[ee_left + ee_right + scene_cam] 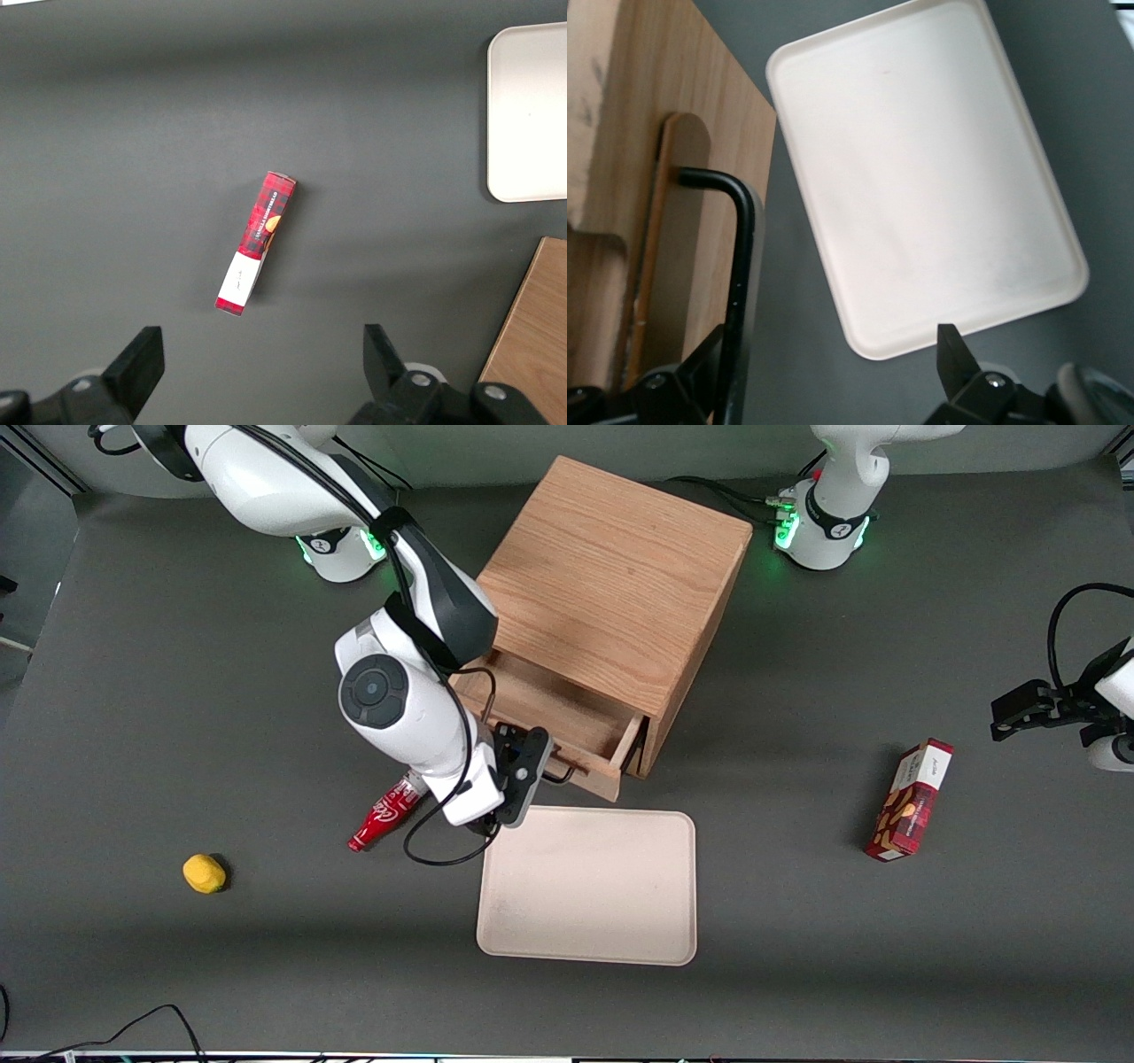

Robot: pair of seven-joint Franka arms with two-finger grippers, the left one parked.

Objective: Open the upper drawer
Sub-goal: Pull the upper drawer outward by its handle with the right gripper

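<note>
The upper drawer [567, 726] stood pulled partly out of the cabinet [611, 593], its inside showing, but the opening looked only partly done; much of the pulling seemed left. Its black handle [740, 266] lay between the spread fingers of the gripper [833, 372], one finger just beside it, apparently not pinched. The cream tray [589, 886] lay close under the gripper.
</note>
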